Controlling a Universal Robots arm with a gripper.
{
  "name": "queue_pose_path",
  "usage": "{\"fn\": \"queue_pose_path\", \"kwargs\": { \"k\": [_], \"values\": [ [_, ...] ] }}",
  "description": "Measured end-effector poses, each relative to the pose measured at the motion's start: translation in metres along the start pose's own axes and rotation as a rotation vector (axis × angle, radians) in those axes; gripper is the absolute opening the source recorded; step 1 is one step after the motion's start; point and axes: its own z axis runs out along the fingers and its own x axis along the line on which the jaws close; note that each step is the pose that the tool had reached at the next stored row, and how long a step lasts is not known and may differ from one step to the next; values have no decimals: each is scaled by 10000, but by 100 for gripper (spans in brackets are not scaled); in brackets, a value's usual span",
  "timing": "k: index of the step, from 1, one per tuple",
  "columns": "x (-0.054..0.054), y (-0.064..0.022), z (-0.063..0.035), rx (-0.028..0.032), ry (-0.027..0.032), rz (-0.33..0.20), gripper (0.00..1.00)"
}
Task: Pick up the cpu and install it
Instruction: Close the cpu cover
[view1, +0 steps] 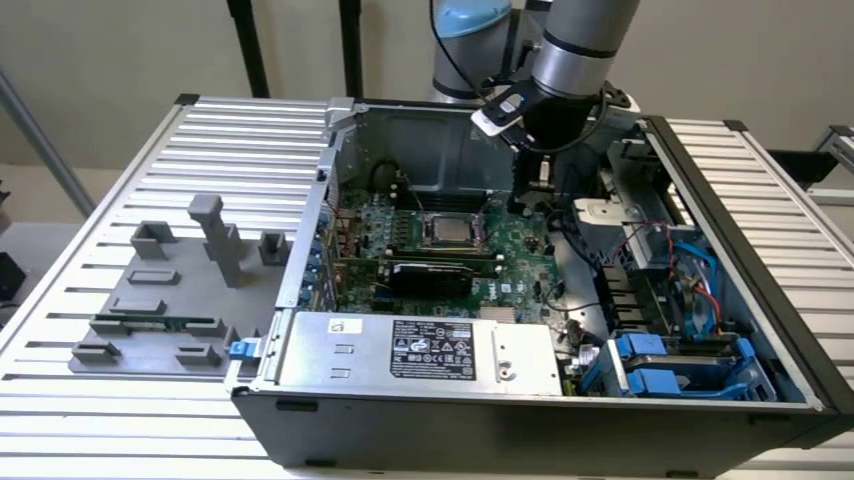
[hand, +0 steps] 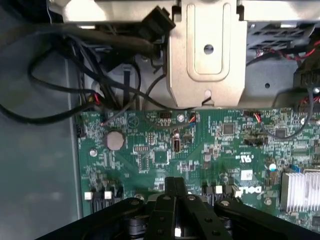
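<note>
While the black metal gripper (hand: 175, 187) hangs shut and empty over the green motherboard (hand: 150, 145), the silvery square cpu (view1: 447, 232) looks socketed; confirm it's flush.

Motherboard (hand: 165, 150) green, fine pale traces, white lettering. Cpu (view1: 451, 232) silvery-grey. Power supply (view1: 400, 350) matt silver, with black label and white print. Drive caddies (view1: 657, 368) bright blue. Cables (hand: 110, 40) black, a few red. Heatsink (hand: 301, 187) silver, ribbed. Coin cell (hand: 114, 140) silver. Jaws black. Counter (view1: 120, 160) pale grey, striped by slats. Fixture block (view1: 160, 290) mid grey. Arm (view1: 581, 45) silver, joint cap (view1: 467, 15) light blue.
</note>
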Motion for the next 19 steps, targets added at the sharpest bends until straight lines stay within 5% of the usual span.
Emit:
{"fn": "queue_pose_path", "kwargs": {
  "k": [5, 8, 13, 19],
  "values": [
    [-1, -37, 5, 648, -34, -53, 11],
    [-4, -78, 8, 971, -55, -77, 11],
    [-8, -178, 26, 1306, -75, -105, 11],
    [-16, -343, 62, 1536, -87, -126, 11]
  ]
}}
